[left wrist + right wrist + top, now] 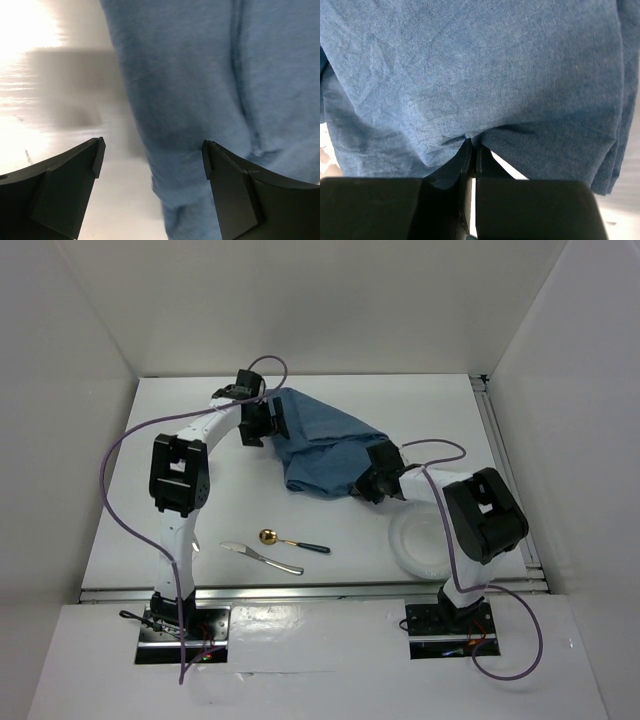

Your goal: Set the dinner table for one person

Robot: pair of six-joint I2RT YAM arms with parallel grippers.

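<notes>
We see the dinner table (430, 405) as a matte-white slab with a silver rail (300, 590) on its near edge, filling the floor of the white enclosure. Long axis runs left-right in the top view, rail side toward the arm bases.

Only the top view shows the spoon (293, 542), knife (260, 557) and plate (420, 540) near the rail. The wrist views give grip detail:
- Left gripper (152, 155): fingers wide apart, blue cloth (320, 445) edge between them, unclamped.
- Right gripper (472, 150): fingers closed, pinching a cloth fold.
</notes>
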